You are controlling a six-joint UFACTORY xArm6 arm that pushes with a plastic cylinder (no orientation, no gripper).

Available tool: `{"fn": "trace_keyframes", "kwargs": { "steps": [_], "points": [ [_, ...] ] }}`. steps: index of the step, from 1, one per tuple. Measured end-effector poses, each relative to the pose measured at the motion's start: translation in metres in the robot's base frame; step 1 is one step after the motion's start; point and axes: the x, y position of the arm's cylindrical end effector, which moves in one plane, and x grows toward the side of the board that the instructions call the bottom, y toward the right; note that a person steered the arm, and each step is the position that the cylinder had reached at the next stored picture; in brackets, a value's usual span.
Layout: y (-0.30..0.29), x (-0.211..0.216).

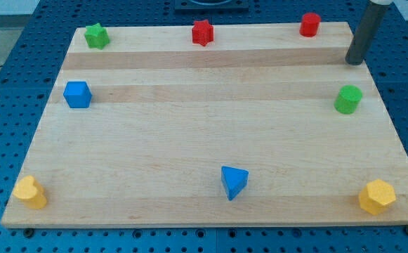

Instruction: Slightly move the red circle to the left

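Observation:
The red circle (310, 24), a short red cylinder, stands on the wooden board (204, 147) at the view's top right, near the top edge. My tip (355, 62) is at the board's right edge, to the right of and a little below the red circle, apart from it. A green cylinder (347, 100) stands just below my tip. A red star (202, 32) sits at the top middle.
A green star (96, 35) is at the top left and a blue cube (77, 94) at the left. A blue triangle (233, 182) is at the bottom middle. A yellow block (30, 192) is bottom left, a yellow hexagon (377, 197) bottom right.

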Motion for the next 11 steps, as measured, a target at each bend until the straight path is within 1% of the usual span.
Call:
{"fn": "trace_keyframes", "kwargs": {
  "steps": [2, 4, 5, 7, 8, 9, 10, 11],
  "points": [
    [-0.010, -0.003],
    [-0.005, -0.115],
    [-0.003, -0.122],
    [-0.068, -0.092],
    [-0.078, -0.094],
    [-0.051, -0.110],
    [-0.049, -0.122],
    [-0.052, -0.122]
  ]
}}
